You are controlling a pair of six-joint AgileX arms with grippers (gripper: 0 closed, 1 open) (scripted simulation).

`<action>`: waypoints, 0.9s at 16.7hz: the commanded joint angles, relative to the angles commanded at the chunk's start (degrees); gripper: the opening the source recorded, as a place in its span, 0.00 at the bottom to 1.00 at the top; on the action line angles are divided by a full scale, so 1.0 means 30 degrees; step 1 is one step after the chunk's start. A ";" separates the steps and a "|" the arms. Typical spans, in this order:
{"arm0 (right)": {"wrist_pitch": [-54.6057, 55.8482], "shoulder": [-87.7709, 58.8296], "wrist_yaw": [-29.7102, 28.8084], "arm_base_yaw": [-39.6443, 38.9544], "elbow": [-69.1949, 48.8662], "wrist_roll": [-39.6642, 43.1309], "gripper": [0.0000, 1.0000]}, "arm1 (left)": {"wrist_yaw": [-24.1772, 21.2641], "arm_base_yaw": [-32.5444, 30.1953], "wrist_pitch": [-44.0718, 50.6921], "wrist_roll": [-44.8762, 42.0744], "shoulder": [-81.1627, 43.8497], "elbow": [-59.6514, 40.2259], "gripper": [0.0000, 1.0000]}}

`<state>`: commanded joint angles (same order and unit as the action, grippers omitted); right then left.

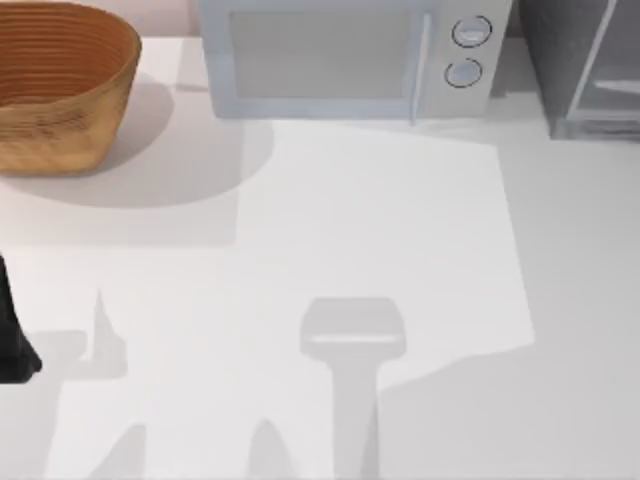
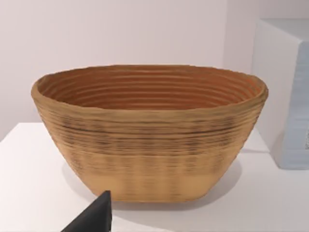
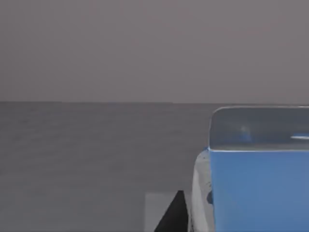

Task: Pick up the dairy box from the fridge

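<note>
The dairy box (image 3: 256,188) is a blue carton with a white side and a pale top. It sits very close in the right wrist view, on a dark grey floor with a grey wall behind it. A dark tip of my right gripper (image 3: 173,216) shows just beside the carton's white side; whether they touch is unclear. In the top view the fridge (image 1: 565,70) stands at the back right corner, dark grey with a pale-framed door. My left gripper (image 2: 91,220) is parked at the table's left edge, facing the basket.
A woven wicker basket (image 1: 60,85) stands at the back left, and it looms large as the basket (image 2: 149,130) in the left wrist view. A white microwave (image 1: 350,55) with two round knobs sits at the back middle. The white table (image 1: 380,250) stretches in front.
</note>
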<state>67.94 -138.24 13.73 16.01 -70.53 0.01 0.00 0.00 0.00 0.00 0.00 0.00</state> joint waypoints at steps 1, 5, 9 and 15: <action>0.0000 0.0000 0.0000 0.0000 0.0000 0.0000 0.17 | 0.0000 0.0000 0.0000 0.0000 0.0000 0.0000 1.00; 0.0000 0.0000 0.0000 0.0000 0.0000 0.0000 0.00 | 0.0000 0.0000 0.0000 0.0000 0.0000 0.0000 1.00; 0.0000 0.0000 0.0000 0.0000 0.0000 0.0000 0.00 | 0.0000 0.0000 0.0000 0.0000 0.0000 0.0000 1.00; -0.0722 0.0799 0.0020 0.0034 0.0051 -0.0035 0.00 | 0.0000 0.0000 0.0000 0.0000 0.0000 0.0000 1.00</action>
<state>65.78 -135.84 13.79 16.12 -70.38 -0.09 0.00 0.00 0.00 0.00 0.00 0.00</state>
